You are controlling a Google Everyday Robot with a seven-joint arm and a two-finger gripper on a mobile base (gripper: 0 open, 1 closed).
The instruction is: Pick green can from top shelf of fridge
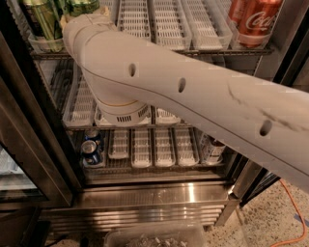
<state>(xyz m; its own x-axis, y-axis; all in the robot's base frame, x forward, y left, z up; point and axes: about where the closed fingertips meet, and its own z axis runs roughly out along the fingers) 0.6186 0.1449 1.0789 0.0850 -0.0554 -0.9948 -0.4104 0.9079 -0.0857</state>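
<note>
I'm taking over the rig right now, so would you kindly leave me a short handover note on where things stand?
Gripper: at the end of the arm, up at the left of the top shelf, right by the green can. It is mostly hidden, so the grip is unconfirmed.
Green can: on the top shelf of the fridge, front left, cut off by the picture's top edge. Another greenish can stands to its left.
Done: the arm is in at the can.
Left: confirm the grasp, lift the can, draw it out of the fridge.
</note>
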